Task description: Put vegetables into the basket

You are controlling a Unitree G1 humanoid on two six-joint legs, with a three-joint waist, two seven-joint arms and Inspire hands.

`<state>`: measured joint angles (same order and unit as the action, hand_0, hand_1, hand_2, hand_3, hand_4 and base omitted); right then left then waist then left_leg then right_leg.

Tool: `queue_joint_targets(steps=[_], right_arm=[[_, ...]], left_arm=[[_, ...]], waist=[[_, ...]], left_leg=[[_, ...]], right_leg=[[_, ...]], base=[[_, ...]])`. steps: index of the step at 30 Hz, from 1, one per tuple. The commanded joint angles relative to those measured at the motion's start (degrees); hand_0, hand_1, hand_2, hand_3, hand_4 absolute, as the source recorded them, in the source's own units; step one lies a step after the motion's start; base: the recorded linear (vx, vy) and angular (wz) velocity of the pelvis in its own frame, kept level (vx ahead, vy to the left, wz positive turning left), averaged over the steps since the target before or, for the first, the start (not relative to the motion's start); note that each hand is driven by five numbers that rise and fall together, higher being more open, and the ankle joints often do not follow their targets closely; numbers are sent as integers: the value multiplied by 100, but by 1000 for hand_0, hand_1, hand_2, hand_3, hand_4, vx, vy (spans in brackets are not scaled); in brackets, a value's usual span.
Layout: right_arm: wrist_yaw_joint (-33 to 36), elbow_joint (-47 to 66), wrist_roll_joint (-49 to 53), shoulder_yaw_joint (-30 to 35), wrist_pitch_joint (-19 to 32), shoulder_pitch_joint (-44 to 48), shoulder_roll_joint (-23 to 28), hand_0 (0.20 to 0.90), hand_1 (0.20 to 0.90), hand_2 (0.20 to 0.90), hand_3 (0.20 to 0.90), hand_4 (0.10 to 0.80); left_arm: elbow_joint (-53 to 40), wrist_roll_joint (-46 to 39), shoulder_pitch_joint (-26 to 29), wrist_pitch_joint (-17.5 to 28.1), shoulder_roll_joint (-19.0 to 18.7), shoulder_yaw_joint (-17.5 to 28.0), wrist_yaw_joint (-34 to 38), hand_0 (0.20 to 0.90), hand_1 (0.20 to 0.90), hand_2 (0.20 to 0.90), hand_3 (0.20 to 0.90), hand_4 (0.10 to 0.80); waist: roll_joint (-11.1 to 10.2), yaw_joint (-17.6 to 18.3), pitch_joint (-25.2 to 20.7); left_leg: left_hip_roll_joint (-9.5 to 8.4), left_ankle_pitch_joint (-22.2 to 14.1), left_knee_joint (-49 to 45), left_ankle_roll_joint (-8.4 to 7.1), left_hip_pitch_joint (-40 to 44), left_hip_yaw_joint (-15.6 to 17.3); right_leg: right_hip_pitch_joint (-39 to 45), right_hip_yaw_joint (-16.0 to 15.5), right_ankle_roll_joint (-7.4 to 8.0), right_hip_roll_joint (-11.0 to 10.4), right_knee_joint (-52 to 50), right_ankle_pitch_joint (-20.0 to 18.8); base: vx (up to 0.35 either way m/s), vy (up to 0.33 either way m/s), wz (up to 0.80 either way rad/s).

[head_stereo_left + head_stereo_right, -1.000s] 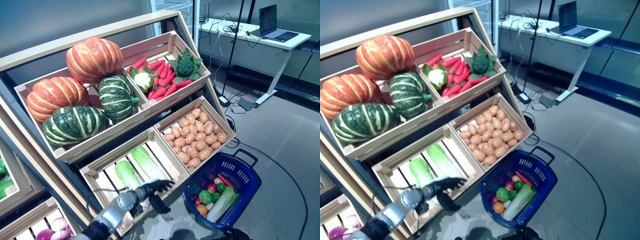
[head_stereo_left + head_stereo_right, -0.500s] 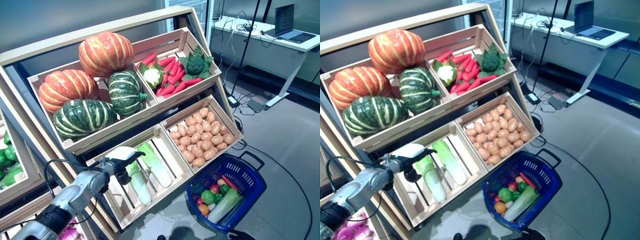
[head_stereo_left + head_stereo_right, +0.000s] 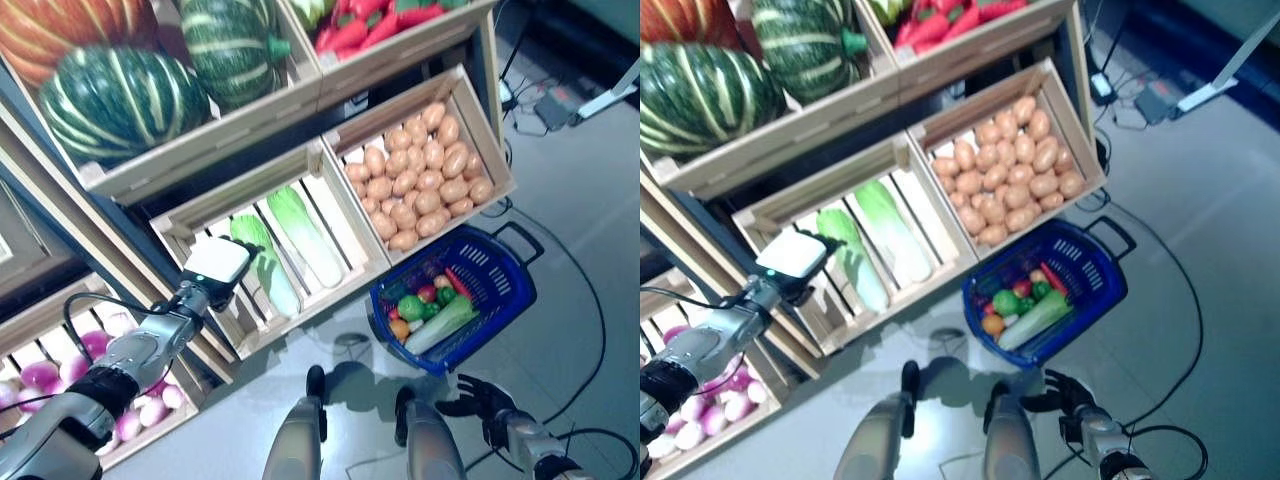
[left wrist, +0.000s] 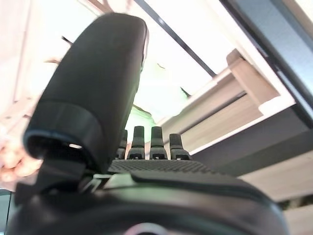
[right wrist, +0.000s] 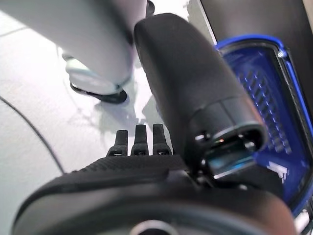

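Nearest, the right hand (image 3: 480, 400) hangs low by the floor, fingers loosely spread and empty, just short of the blue basket (image 3: 500, 300) holding mixed vegetables (image 3: 430, 310). Farther up, the left hand (image 3: 215, 270) reaches at the crate of napa cabbages (image 3: 290, 245), fingers seemingly straight, grasping nothing; no legible writing shows.

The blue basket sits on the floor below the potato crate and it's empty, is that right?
Not quite. The blue basket does sit on the floor below the potato crate, but it is not empty: the left eye view shows several vegetables already in it, including a long pale green one. The rest is right.
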<state>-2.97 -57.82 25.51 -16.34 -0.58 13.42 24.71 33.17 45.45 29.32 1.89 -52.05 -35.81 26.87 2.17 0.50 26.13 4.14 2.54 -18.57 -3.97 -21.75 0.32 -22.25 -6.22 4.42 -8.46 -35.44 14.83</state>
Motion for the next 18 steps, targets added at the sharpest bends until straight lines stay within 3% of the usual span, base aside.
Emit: queue_joint_targets(steps=[1,5,12,18], right_arm=[[173,404,257,-170,308,-124,252,900,900,900,900,800],[251,745,294,-237,241,192,301,900,900,900,900,800],[296,992,502,-175,200,483,435,900,900,900,900,800],[305,1156,654,-123,48,727,547,900,900,900,900,800]], left_arm=[[70,313,441,-133,175,374,1440,900,900,900,900,800],[401,468,686,-314,382,296,2018,900,900,900,900,800],[572,701,904,-123,449,345,2769,900,900,900,900,800],[862,972,1116,14,443,174,2823,900,900,900,900,800]], waist=[[-97,18,-303],[-126,78,-148],[-190,107,-31],[-197,183,66]], left_leg=[[16,-1006,-1256,47,-271,116],[-33,-1133,-1666,33,-626,119],[-81,-1442,-2326,87,-1065,176],[-61,-1621,-2727,73,-1402,165]], right_leg=[[177,130,-305,45,287,-407],[-236,271,-294,24,-215,-274],[-838,364,-246,-48,-962,-73],[-1273,463,-219,-63,-1404,51]], base=[[-59,52,2],[-62,76,-8],[-21,52,-7],[7,28,0]])
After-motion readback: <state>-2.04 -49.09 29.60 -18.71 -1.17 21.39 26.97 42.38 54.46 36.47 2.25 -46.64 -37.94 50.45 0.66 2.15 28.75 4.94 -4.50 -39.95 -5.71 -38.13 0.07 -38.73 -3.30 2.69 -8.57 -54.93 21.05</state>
